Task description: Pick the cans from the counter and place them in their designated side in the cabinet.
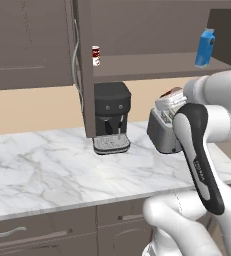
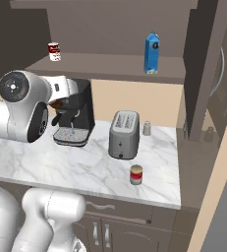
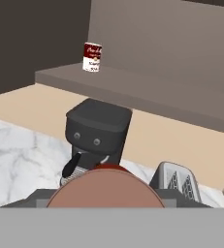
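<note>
Step in hand: carrying the first can to the cabinet [image 2: 203, 74]. Read from the right base view, left to right.

- At 10 o'clock, a dark-red-and-white can [image 2: 54, 51] stands on the shelf [image 2: 110, 65], left end.
- Just below it, at 9 o'clock, the gripper [image 2: 60, 98] is raised in front of the coffee machine [image 2: 75, 118]. The brown can [image 3: 106, 188] sits in it, clear of the counter [image 2: 85, 165]. The fingers are hidden behind the can; judged clamped on it.
- Centre: toaster [image 2: 123, 134], with a small shaker [image 2: 147, 128] at its 2 o'clock.
- At 5 o'clock of the toaster, the red-and-white can [image 2: 136, 174] stands near the counter's front edge, not yet collected.
- At 1 o'clock, a blue carton [image 2: 152, 52] occupies the shelf's right end.

Next move calls for lifting to shelf height, then setting the can upright without striking the dark-red-and-white can. Which side is designated cannot be told.
</note>
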Robot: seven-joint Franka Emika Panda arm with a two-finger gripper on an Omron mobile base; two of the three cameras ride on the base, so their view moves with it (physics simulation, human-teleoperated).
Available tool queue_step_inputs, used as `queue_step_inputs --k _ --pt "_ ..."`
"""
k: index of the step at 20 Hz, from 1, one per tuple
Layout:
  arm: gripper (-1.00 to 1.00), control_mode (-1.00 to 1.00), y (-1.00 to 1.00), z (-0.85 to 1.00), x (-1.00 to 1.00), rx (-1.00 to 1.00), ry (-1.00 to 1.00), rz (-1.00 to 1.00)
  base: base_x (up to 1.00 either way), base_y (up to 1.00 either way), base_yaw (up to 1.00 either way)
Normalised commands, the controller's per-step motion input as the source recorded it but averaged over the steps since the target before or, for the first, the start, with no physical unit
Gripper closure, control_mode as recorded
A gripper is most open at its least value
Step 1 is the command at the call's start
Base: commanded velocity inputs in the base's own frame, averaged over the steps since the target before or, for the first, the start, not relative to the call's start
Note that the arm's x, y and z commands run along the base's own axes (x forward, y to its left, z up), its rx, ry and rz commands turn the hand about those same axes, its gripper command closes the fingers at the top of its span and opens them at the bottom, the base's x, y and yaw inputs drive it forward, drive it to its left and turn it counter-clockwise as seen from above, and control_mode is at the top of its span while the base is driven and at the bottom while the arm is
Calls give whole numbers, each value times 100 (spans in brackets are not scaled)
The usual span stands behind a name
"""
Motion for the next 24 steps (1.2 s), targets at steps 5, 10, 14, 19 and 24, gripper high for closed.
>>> queue_step_inputs --k 5,10,14,19,24 --pt "100 -100 0 25 2 2 0 1 0 0 0" --pt "100 -100 0 21 0 2 0 2 0 0 0" --pt "100 -100 0 15 2 2 0 2 0 0 0" --pt "100 -100 0 10 4 1 -2 2 0 0 0" --pt "100 -100 0 11 2 1 -5 2 0 0 0"
